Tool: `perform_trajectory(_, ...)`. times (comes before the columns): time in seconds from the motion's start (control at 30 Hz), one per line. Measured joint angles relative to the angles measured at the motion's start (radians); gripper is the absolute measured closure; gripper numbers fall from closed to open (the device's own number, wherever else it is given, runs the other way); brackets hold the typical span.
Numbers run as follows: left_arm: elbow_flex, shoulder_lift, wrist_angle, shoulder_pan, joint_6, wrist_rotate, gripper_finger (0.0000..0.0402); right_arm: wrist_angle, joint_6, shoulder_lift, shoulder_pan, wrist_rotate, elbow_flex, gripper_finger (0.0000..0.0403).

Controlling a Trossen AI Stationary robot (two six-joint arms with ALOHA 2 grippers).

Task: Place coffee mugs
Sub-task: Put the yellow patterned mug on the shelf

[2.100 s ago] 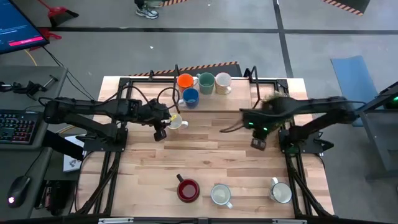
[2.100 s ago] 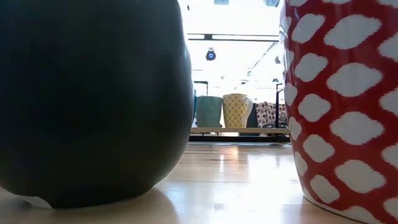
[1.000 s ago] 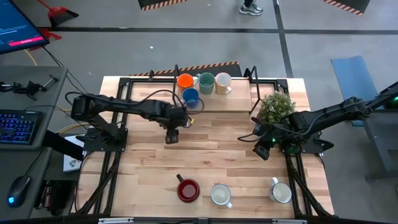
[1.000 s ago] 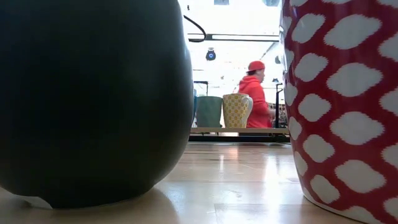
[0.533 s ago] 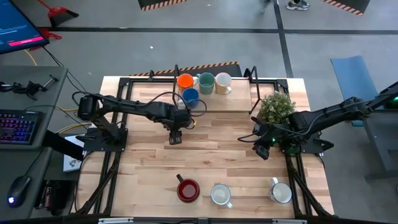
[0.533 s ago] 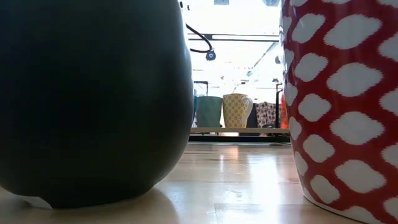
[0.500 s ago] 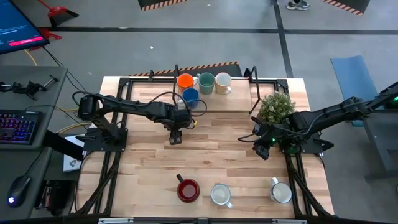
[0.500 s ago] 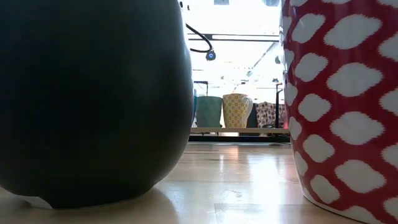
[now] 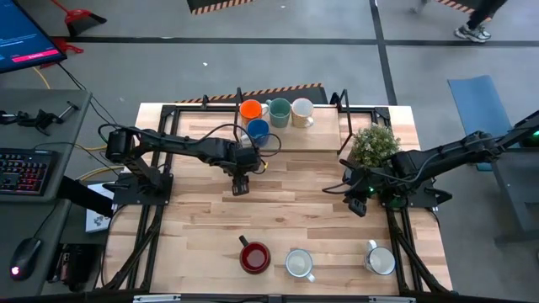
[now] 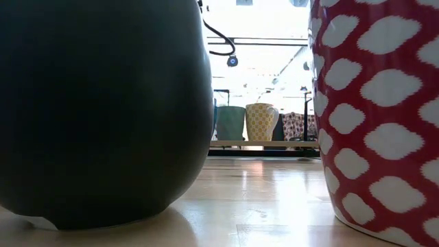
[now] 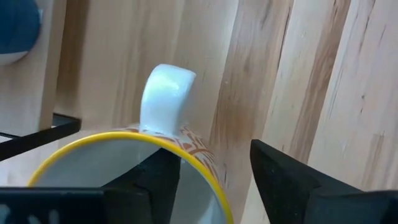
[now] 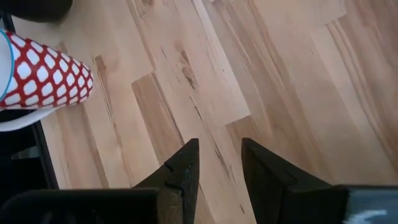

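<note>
No text, label, brand, number or sign can be read anywhere in these views. A monitor (image 9: 25,42) at the far left of the high view shows lines of writing on a blue screen with a red band, but they are too small to make out. The mugs carry only patterns, no lettering.
</note>
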Motion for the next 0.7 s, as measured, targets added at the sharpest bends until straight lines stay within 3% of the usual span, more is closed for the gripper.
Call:
perform_trajectory(0.23, 0.000, 0.000, 0.000, 0.000, 0.000, 0.000, 0.0296, 0.000, -0.048, 0.000, 0.000, 0.000, 0.000, 0.0304)
perform_trajectory(0.43, 0.000, 0.000, 0.001, 0.000, -0.026, 0.032, 0.0383, 0.000, -0.051, 0.000, 0.000, 0.000, 0.000, 0.0304)
perform_trajectory(0.7, 0.001, -0.001, 0.029, -0.019, -0.111, 0.094, 0.0392, -0.003, -0.051, 0.000, 0.000, 0.016, 0.000, 0.0304)
